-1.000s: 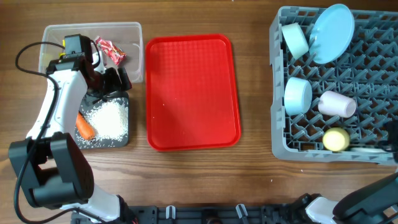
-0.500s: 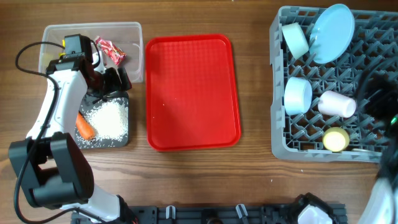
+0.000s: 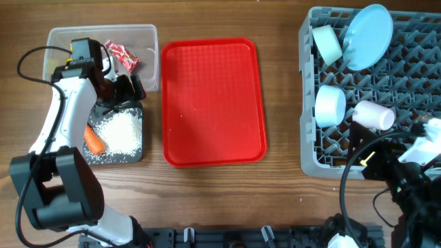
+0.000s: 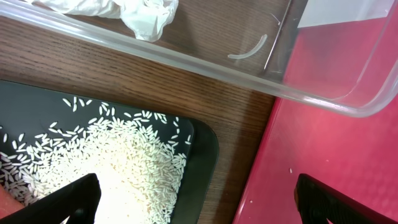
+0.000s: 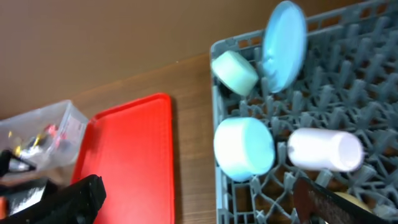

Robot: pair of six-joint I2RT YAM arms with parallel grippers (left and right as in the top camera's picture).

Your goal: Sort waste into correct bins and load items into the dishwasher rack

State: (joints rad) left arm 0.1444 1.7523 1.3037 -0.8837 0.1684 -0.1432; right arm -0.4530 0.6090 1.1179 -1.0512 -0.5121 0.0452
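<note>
Since a second ago the right arm [image 3: 413, 172] has swept in from the near right corner of the bench [image 3: 282, 200] and passed over the rack's right side. It now lies across the near right corner of the dishwasher rack [image 3: 413, 76]; on our left side nothing has shifted. The yellow cup [image 5: 352, 200] stood plain before, but the arm now covers it from above. We catch only a pale yellow sliver of it at the bottom of the right wrist view.

Inside the rack the plate [image 3: 367, 27] stands on edge at the far side. One bowl [image 3: 326, 43] lies tipped just left of it, and the second bowl [image 3: 329, 105] sits nearer, along the left wall. The pink cup [image 3: 373, 115] lies on its side just right of that bowl. The right pincer [image 5: 196, 185] is spread wide with nothing between its fingers, and looks out over the rack's left edge.

Across the bench, the clear tub [image 3: 146, 31] holds a red wrapper [image 3: 122, 56] and crumpled white tissue [image 4: 146, 12]. Just in front of it the black tray [image 3: 135, 156] carries loose rice [image 3: 122, 131], with the carrot [image 3: 94, 140] at its left. The left pincer [image 4: 198, 186] hangs over the tray's far right corner, near the tub wall, its fingers wide apart and empty. Between the bins and the rack lies the red tray [image 3: 213, 103].
</note>
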